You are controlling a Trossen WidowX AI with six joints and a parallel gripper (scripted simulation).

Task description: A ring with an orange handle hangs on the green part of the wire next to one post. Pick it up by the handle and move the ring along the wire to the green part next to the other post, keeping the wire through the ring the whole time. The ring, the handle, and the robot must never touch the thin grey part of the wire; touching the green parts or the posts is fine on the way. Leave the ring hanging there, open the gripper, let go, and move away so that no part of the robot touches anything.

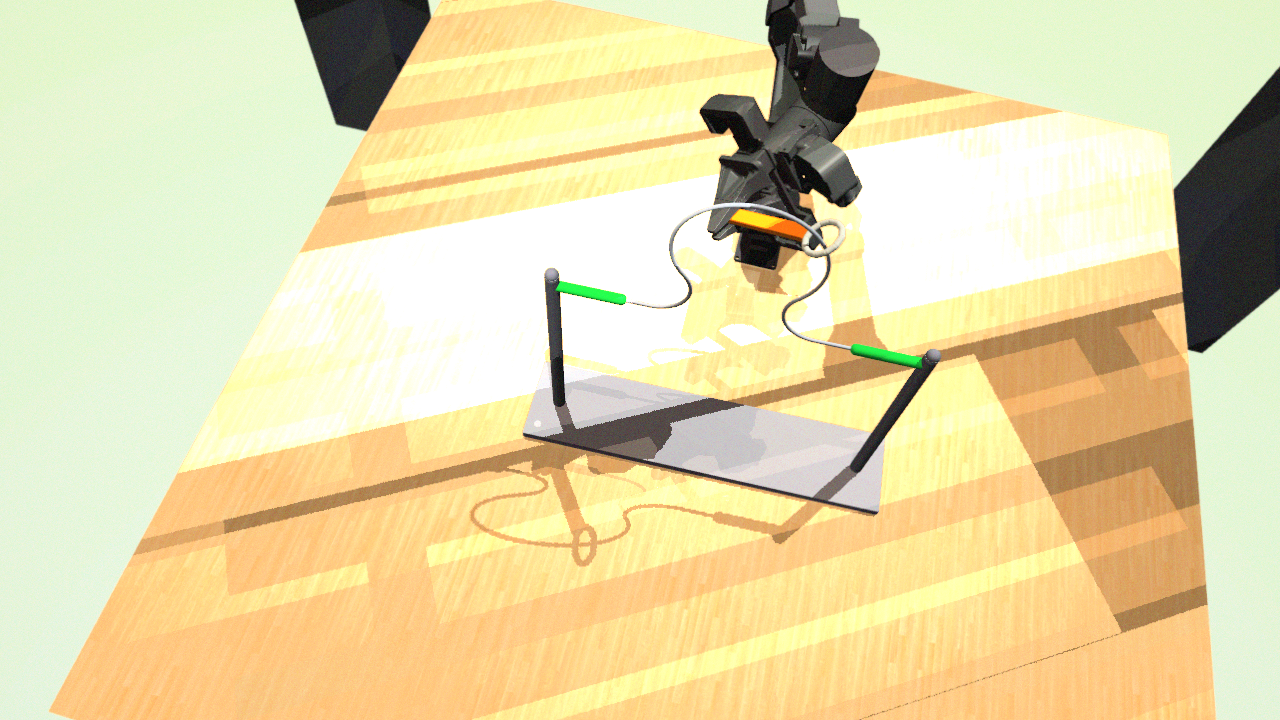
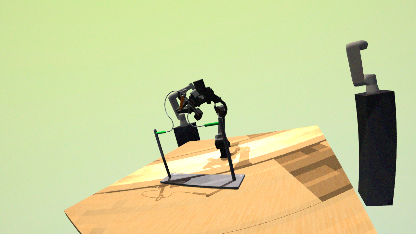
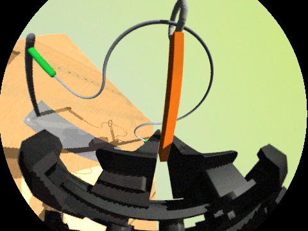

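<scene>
Near wire's arch — ring (image 1: 838,236) (image 3: 185,16) on wire (image 1: 671,246) (image 2: 165,106) (image 3: 212,68), fingers (image 1: 760,228) (image 2: 180,108) w/ handle (image 1: 769,223) (image 2: 182,102) (image 3: 174,86).

Open gap between posts (image 1: 555,340) (image 2: 162,154) under wire (image 1: 671,255) (image 2: 165,111) (image 3: 104,70); baseplate (image 1: 716,447) (image 2: 200,181) (image 3: 72,133) below.

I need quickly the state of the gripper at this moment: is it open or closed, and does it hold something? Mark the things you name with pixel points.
Gripper (image 1: 760,223) (image 2: 180,109) (image 3: 162,133): closed, holding the orange handle (image 1: 768,222) (image 2: 182,102) (image 3: 174,86) of the ring (image 1: 839,229) (image 2: 185,90) (image 3: 183,16).

From my remote seat, I have the arm (image 1: 792,107) (image 2: 213,97) arched high and reaching forward, its gripper (image 1: 760,231) (image 2: 178,109) (image 3: 162,133) (fingers close together) clamped, not fully shut.
</scene>
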